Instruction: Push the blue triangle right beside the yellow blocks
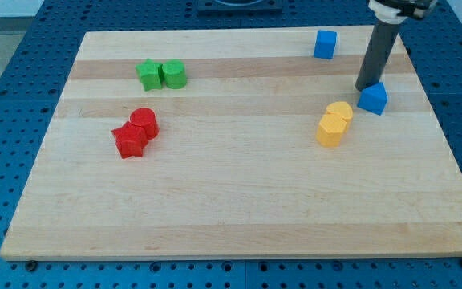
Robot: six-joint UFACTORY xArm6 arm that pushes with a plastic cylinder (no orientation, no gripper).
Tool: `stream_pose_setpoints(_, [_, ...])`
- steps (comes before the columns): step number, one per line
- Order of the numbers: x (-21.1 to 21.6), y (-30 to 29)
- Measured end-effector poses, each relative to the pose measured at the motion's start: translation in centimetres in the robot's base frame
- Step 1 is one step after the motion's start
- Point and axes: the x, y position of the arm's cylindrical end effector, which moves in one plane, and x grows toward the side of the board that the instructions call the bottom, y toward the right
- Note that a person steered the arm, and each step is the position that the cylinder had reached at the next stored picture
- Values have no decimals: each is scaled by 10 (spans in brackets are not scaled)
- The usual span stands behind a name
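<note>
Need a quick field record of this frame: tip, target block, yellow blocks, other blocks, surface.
tip: my tip, just to the view's upper left of the blue triangle, touching or nearly so
target: blue triangle, to the view's right of the yellow blocks, small gap
yellow blocks: two, touching, right of board centre
blue cube, near the view's top edge
green blocks: pair, upper left
red blocks: pair, left
surface: wooden board

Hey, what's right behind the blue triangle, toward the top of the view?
My tip stands just behind the blue triangle, at its upper left, seemingly touching. The rod hides a strip of board behind it; the blue cube sits farther back.
</note>
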Motion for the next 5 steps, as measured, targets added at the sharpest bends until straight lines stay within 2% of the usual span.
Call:
stream_pose_setpoints(1, [5,0])
stream_pose_setpoints(2, [-18,16])
stream_pose_setpoints(3, [-23,50])
stream_pose_setpoints(5, [6,46])
